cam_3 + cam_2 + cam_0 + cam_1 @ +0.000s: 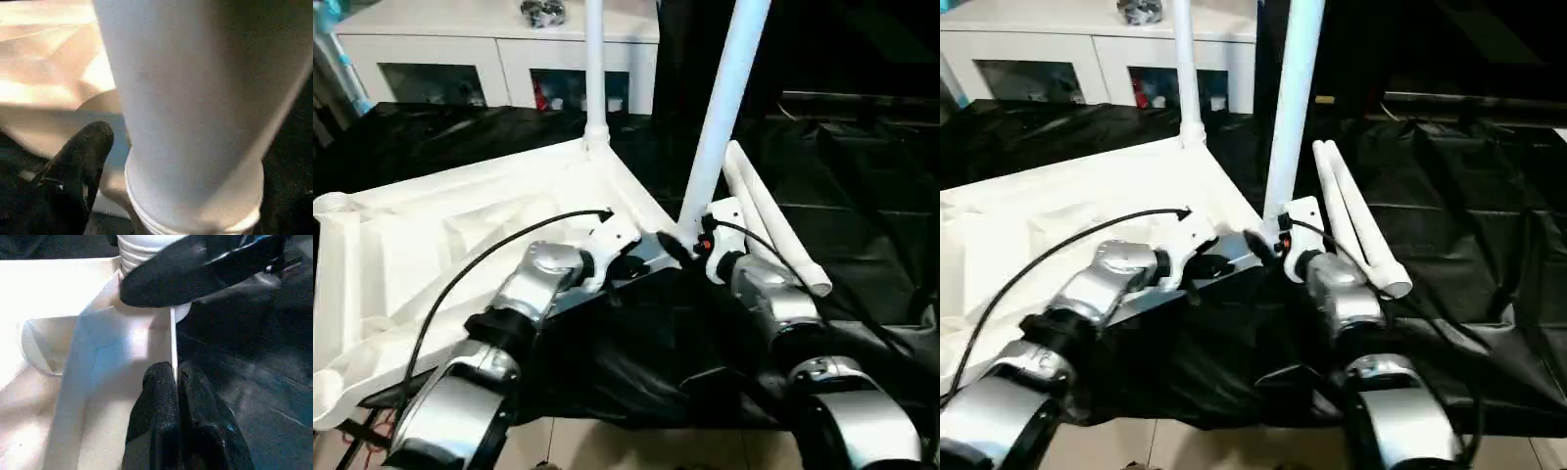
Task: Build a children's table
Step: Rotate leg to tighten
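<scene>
The white tabletop [460, 225] lies upside down on a black cloth, ribs facing up. One white leg [594, 69] stands upright in the far corner socket. A second leg [720, 108] leans in the near corner socket. My right gripper [190, 171] is open, its fingers [78, 171] on either side of this leg's base with a small gap showing. My left gripper [176, 377] is shut on the tabletop's thin side wall just beside that corner. Two loose legs [773, 220] lie side by side on the cloth to the right.
A white cabinet [499, 59] with glass doors stands behind the work. The black cloth [862, 196] covers the surface to the right and front. A black cable [480, 259] runs along my left forearm. Pale floor [636, 446] shows at the near edge.
</scene>
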You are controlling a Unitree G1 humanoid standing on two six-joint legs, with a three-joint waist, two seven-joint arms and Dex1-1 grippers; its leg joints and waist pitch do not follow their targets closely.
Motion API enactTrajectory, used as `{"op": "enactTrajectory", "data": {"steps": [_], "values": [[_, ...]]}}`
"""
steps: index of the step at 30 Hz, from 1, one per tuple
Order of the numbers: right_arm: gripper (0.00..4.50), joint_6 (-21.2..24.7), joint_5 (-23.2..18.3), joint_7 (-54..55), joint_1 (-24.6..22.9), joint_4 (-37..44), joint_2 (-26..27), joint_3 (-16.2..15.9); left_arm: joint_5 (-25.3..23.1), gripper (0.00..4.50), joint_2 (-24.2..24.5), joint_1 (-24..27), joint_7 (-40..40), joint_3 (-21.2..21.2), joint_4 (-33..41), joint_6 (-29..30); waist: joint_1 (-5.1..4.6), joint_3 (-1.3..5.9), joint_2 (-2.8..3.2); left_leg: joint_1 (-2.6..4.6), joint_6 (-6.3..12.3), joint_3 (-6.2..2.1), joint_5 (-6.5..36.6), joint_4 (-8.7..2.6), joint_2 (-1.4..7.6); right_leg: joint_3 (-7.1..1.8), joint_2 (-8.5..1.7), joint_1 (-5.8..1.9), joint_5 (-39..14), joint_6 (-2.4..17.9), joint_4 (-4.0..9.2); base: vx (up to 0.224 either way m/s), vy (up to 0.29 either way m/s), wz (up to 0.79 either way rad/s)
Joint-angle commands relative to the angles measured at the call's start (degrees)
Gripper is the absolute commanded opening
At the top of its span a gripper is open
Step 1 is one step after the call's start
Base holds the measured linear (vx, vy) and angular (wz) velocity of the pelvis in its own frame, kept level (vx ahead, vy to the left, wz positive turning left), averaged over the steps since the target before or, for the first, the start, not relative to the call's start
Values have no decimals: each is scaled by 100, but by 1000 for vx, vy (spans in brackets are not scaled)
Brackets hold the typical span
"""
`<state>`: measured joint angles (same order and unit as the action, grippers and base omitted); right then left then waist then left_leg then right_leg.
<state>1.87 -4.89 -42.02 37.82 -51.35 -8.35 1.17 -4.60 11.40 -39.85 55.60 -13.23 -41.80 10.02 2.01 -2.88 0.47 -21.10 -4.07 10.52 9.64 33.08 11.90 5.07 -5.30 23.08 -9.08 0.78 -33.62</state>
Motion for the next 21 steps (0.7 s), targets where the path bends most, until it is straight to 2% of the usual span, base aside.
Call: {"op": "enactTrajectory", "data": {"steps": [1,5,8,9,10,15,21], "values": [[411,136,-31,-773,-126,151,211,-569,397,0,-220,-16,385,-86,382,-319,25,422,-14,25,528,-11,1063,-317,129,-231,-272,-334,-895,1494,306,0,0,0],[411,235,-156,-1839,-448,782,-270,-800,557,0,193,205,1254,-186,699,-359,64,406,-5,38,572,1,1193,-324,149,-231,-268,-326,-1012,1496,322,0,0,0],[411,310,-184,-2121,-519,945,-383,-864,545,0,297,236,1407,-204,735,-349,77,390,0,61,451,-3,1383,-344,159,-235,-271,-305,-1307,1453,347,0,0,0],[411,406,-191,-2409,-600,1131,-532,-984,515,0,414,244,1527,-212,700,-414,78,382,4,64,425,-3,1424,-348,156,-237,-269,-298,-1381,1433,358,0,0,0],[387,460,-179,-2565,-645,1231,-612,-1052,495,0,486,244,1598,-220,673,-446,93,378,-3,74,394,-2,1478,-351,152,-241,-264,-296,-1488,1385,374,0,0,0],[361,555,-105,-2939,-759,1490,-790,-1212,384,0,733,246,1825,-266,594,-586,146,376,-2,90,294,-6,1543,-365,164,-253,-282,-269,-1624,1316,381,0,0,0],[307,697,-173,-3011,-807,1671,-815,-1248,360,0,827,232,1900,-262,537,-653,158,389,-6,72,265,-10,1391,-360,157,-258,-286,-289,-1429,1341,349,0,0,0]]}}
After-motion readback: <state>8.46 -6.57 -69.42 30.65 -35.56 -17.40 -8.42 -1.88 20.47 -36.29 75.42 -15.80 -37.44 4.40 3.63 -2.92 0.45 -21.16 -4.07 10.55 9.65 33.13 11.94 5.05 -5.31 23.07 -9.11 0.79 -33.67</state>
